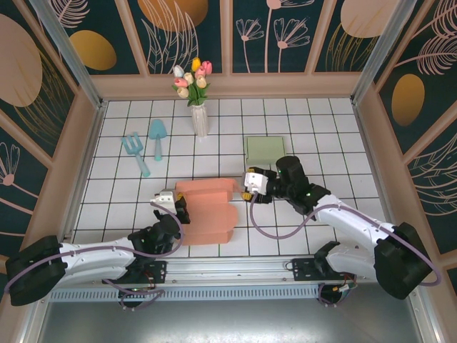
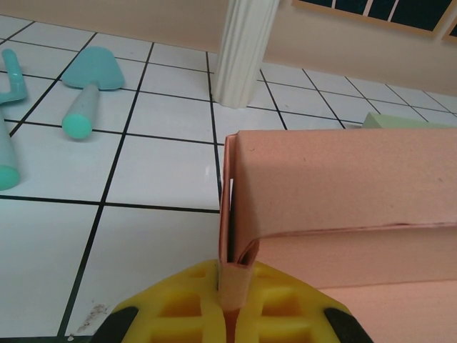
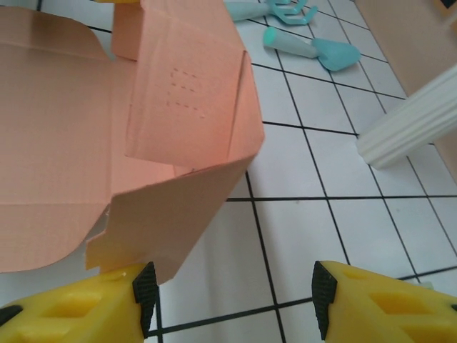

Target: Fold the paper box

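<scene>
Top-down view first: the salmon-pink cardboard box (image 1: 206, 211) sits half folded around the middle of the white tiled bench (image 1: 321, 136), closer to the near edge, with one arm on each side of it. The left fingers (image 1: 178, 204) are right on its left end and the right fingers (image 1: 245, 191) are at its right end. Further back there's a white ribbed vase of tulips (image 1: 198, 114), a teal plastic trowel (image 1: 157, 136) and a teal plastic hand fork (image 1: 136, 151) off to the left, and a pale green square pad (image 1: 265, 151) just behind the right arm. Left wrist cam: the yellow left fingers (image 2: 285, 311) are pressed together, clamped on a thin upright flap at the box (image 2: 343, 193) corner, with the vase (image 2: 246, 50) base, the trowel (image 2: 89, 86) and the fork (image 2: 7, 143) handle behind. Right wrist cam: the right fingers (image 3: 71, 314) stand well apart with bare tile between them. The box (image 3: 143, 136) is open on the left, and its lower flap edge comes down right at the left-hand finger, but I honestly can't tell if it's touching. The trowel (image 3: 314, 48), fork (image 3: 278, 8) and vase (image 3: 418, 121) are up top right.
</scene>
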`<state>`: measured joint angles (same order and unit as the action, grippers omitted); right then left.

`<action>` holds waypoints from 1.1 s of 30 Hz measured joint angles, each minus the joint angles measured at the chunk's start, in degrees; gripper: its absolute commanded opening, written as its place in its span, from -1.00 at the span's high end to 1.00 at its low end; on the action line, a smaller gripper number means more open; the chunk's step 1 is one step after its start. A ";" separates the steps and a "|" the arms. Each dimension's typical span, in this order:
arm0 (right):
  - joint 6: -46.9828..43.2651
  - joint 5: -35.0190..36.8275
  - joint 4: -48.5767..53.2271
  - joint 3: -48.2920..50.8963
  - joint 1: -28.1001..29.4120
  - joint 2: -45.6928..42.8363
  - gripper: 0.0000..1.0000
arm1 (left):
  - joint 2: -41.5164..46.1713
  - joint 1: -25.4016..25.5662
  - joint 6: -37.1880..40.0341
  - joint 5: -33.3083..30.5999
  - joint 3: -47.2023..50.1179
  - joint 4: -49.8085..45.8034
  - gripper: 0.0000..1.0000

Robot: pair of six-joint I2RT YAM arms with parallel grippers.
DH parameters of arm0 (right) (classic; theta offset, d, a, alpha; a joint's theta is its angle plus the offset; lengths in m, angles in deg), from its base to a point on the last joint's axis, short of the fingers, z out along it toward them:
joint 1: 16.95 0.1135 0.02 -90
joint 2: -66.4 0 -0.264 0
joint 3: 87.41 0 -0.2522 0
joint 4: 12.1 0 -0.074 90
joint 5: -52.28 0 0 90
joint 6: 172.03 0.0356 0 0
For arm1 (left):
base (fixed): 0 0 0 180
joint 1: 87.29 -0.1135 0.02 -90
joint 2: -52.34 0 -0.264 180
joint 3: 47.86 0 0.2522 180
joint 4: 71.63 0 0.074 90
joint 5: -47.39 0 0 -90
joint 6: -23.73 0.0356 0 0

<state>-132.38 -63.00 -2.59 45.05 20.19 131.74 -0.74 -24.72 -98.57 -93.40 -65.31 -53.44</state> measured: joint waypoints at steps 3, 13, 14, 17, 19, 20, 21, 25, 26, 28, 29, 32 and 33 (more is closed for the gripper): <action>0.44 -0.59 -0.72 0.00 0.59 0.52 -0.22 | 0.00 0.00 0.17 0.48 0.00 0.04 1.00; 4.35 -0.72 -4.22 0.04 2.27 2.58 -0.09 | -1.14 0.00 0.17 0.83 0.00 1.57 1.00; 4.68 -0.72 -4.57 0.09 2.45 2.78 -0.05 | -1.40 0.00 0.17 0.83 0.00 1.70 1.00; 5.92 -0.72 -5.92 0.24 3.50 3.41 0.10 | -2.27 0.00 0.15 0.81 0.00 2.08 1.00; 6.99 -0.74 -7.04 0.39 4.31 3.93 0.18 | -2.93 0.00 0.15 0.79 0.00 2.25 1.00; 7.37 -0.74 -7.39 0.44 4.59 4.17 0.19 | -3.23 0.00 0.15 0.76 -0.02 2.34 1.00; 7.85 -0.72 -7.69 0.48 4.92 4.48 0.23 | -3.58 0.00 0.13 0.74 -0.07 2.38 1.00; 10.14 0.09 -9.29 0.85 5.66 5.55 0.27 | -4.94 0.00 -0.31 0.28 -0.57 2.34 1.00; 10.88 0.52 -9.79 0.94 5.79 5.77 0.29 | -5.11 0.00 -0.46 0.15 -0.72 2.34 1.00; 13.25 1.92 -11.19 1.11 6.27 6.27 0.29 | -5.51 0.00 -0.85 -0.26 -0.94 2.32 1.00; 14.29 2.69 -12.11 1.31 6.54 6.45 0.29 | -5.70 0.00 -1.01 -0.42 -1.01 2.32 1.00; 17.88 5.07 -15.52 2.47 7.87 7.06 0.29 | -6.64 0.00 -1.86 -0.98 -1.62 1.97 1.00; 19.15 6.10 -16.83 2.97 8.52 7.34 0.29 | -6.99 0.00 -2.10 -1.14 -1.88 1.81 1.00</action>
<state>-113.23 -56.90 -19.42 48.03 28.72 139.08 -7.74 -24.72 -100.67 -94.53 -67.19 -51.63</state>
